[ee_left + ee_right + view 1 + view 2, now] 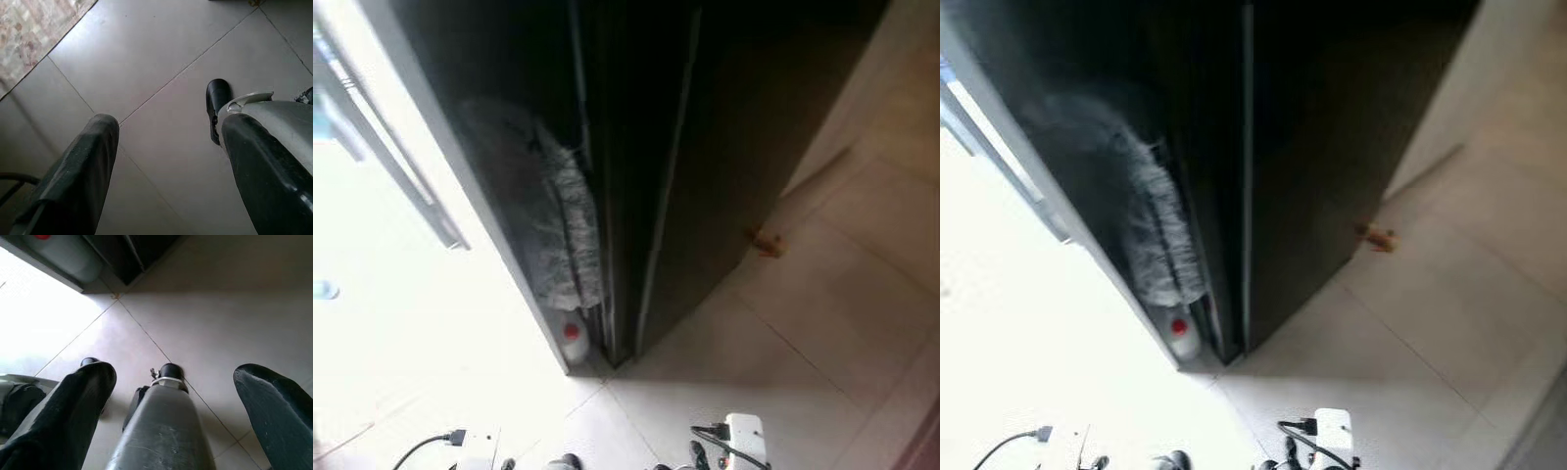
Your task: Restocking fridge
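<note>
Head views: the dark fridge (705,147) stands shut, a grey cloth (563,225) and a red-capped bottle (573,338) tucked beside it. Left wrist: left gripper (166,171) spread wide over bare tiles (146,49). Right wrist: right gripper (176,396) is released too, plus that bottle up close.

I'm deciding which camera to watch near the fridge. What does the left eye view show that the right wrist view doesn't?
Left eye view alone: the dark fridge above its bottom corner, a grey cloth hanging in the gap beside it, and a small orange scrap on the floor. Right wrist view alone: the open right gripper and the robot's own leg. Both: the red-capped bottle and the tiled floor.
</note>
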Controlling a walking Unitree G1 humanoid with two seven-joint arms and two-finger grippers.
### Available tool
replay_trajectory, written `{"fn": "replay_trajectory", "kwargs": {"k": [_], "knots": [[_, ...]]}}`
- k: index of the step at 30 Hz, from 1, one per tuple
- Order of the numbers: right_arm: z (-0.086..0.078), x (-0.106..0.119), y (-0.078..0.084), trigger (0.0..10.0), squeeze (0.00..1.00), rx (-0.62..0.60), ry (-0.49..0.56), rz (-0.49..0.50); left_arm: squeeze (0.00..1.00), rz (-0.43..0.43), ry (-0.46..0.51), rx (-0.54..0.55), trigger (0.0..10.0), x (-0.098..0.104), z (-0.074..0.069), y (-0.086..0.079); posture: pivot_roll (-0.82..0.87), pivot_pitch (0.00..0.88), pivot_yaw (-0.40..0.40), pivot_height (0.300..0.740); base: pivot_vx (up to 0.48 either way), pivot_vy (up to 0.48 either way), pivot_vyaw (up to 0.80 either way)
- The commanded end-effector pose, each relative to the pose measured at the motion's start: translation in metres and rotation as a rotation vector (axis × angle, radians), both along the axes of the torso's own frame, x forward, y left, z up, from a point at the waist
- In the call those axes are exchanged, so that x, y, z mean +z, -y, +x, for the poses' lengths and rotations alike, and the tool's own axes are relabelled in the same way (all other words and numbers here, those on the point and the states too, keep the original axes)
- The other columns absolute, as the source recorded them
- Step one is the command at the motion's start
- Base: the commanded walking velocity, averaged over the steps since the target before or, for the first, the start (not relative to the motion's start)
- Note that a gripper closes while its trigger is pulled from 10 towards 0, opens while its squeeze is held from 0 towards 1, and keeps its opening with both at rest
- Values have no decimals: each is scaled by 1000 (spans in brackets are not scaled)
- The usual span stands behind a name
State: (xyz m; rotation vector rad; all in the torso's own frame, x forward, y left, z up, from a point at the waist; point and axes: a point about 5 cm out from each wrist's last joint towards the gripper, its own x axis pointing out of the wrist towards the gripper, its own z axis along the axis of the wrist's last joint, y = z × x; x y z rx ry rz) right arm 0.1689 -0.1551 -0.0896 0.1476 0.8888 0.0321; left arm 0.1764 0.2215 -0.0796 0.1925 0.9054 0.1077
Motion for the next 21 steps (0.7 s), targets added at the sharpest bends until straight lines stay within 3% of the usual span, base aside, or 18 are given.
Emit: {"fn": "replay_trajectory", "kwargs": {"k": [1, 21], "knots": [[-11, -5, 3, 10000, 0, -1, -46, -8, 0, -8, -27, 14, 10000, -3, -7, 0, -149, 192, -15, 740, 0, 0, 800], [-10, -4, 6, 10000, 0, 32, -46, -18, 0, -24, -13, 14, 10000, -4, -6, 3, -141, 173, -19, 740, 0, 0, 800]]}}
